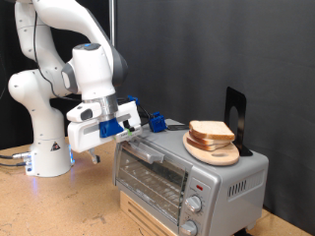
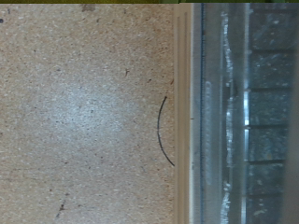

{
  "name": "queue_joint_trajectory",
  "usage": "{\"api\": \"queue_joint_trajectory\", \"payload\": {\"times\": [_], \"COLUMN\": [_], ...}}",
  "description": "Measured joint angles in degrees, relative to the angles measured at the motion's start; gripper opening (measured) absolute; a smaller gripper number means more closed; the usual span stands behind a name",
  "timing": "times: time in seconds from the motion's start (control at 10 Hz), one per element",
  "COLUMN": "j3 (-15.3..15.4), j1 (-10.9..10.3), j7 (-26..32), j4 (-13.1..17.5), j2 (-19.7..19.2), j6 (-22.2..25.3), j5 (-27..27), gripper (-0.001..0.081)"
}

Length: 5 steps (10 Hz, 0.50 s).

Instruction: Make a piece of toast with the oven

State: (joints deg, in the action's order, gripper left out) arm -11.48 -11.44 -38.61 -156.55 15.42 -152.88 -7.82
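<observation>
Exterior view: I had gripper [image 1: 126, 141] low at oven [image 1: 187, 172] door's top edge, near handle. Fingers' spread: wide open. Bread [image 1: 211, 132] sat on board [image 1: 215, 153] atop oven. Judged door-opening step; needed firm hold on handle.

1. The toaster oven [image 1: 187, 175] is silver-grey, with a dark glass door and two grey knobs.
2. The bread slices [image 1: 211, 131] are pale with tan-brown crusts, on a light wooden board [image 1: 213, 153].
3. The robot arm [image 1: 69, 59] is white; blue parts sit at its gripper [image 1: 148, 126], at the oven's ten o'clock.
4. The tabletop [image 1: 59, 206] is beige, finely speckled particleboard.
5. The backdrop [image 1: 197, 49] is black.
</observation>
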Motion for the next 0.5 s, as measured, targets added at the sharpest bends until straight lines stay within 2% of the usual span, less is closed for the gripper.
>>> {"api": "queue_joint_trajectory", "payload": {"times": [0.5], "j3": [-1.6], "j1": [1.7], "j7": [4.0], "j4": [-0.2], "j2": [-1.9], "j6": [-2.4], "j5": [0.3], "gripper": [0.0682]}}
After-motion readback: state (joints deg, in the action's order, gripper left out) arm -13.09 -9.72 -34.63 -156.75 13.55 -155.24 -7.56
